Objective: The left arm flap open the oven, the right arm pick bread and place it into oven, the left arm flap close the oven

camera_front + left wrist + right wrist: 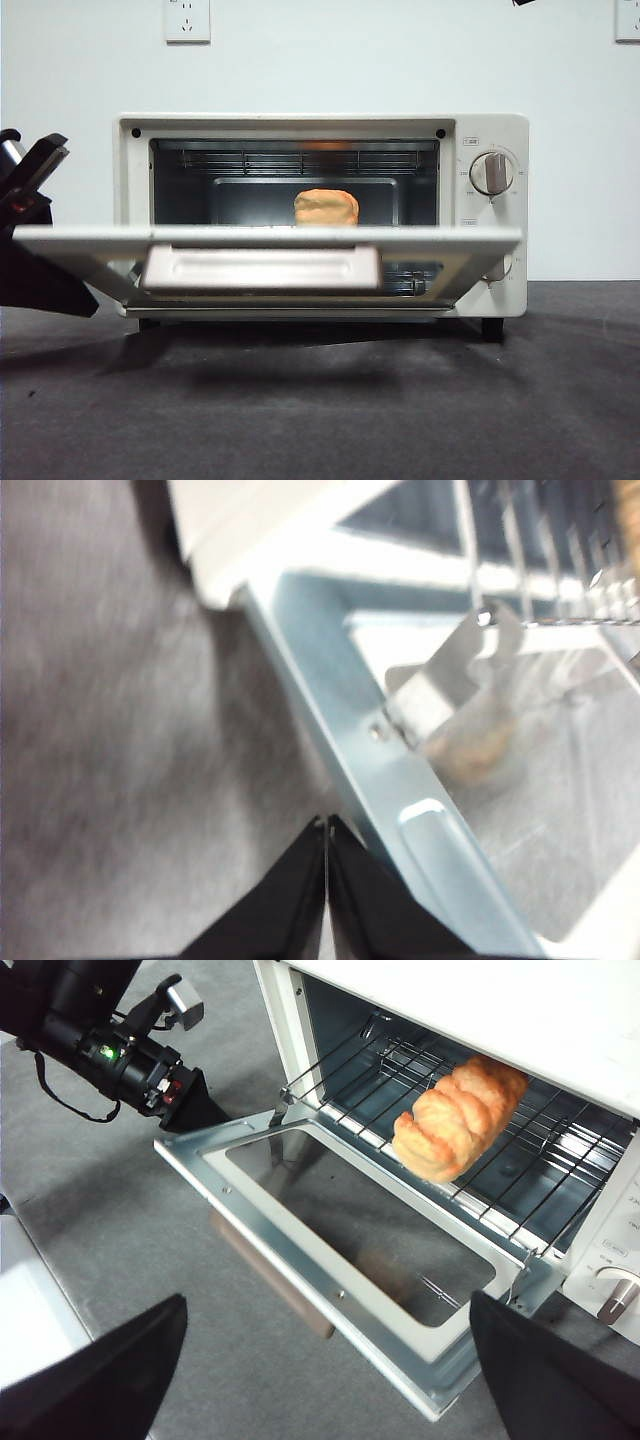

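oven [320, 130] door's open but tilted partly up and the bread [326, 208] sits on the rack inside. left end effector [326, 832] is clenched empty, looks like it's just under the door's edge. right end effector [325, 1360] hovers released, well apart.

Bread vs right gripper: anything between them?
Yes. In the right wrist view, the open oven door is tilted partly up between the right gripper and the bread on the wire rack. Gripper holds nothing.
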`<state>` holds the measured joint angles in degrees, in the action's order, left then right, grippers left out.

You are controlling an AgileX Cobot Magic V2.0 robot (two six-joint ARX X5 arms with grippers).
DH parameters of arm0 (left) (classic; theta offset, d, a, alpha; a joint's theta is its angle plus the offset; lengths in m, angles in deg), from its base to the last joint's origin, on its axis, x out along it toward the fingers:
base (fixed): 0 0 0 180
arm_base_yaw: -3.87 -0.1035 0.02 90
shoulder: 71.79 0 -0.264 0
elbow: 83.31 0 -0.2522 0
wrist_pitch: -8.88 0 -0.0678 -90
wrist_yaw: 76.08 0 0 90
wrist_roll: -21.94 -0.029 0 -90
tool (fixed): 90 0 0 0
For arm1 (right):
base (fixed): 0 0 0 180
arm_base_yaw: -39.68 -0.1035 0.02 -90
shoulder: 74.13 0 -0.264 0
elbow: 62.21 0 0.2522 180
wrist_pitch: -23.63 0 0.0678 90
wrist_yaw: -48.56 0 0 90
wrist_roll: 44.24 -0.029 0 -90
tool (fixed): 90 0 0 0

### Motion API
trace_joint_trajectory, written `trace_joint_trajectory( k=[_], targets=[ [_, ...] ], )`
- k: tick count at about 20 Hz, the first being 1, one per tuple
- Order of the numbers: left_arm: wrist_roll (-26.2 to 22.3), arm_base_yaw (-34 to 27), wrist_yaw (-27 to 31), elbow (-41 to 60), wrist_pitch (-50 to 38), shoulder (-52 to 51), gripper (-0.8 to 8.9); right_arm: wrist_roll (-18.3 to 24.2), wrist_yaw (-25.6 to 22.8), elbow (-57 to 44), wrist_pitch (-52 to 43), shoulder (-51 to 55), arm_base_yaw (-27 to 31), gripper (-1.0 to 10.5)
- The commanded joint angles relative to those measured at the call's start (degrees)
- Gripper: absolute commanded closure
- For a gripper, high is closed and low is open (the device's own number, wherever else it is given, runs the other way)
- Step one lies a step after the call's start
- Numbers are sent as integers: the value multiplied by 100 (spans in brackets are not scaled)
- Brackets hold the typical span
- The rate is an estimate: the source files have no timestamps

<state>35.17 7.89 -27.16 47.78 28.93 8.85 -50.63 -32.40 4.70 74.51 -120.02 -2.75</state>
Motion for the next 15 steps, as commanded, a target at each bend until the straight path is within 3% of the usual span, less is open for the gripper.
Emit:
trace_joint_trajectory(
  k=[1,15],
  targets=[
    [149,-7,-400,-81,-439,-22,802,-48,-4,52,-17,-42,-50,493],
    [1025,-251,-376,-81,-2249,-170,802,-142,-2,52,-20,-44,-50,493]
  ],
)
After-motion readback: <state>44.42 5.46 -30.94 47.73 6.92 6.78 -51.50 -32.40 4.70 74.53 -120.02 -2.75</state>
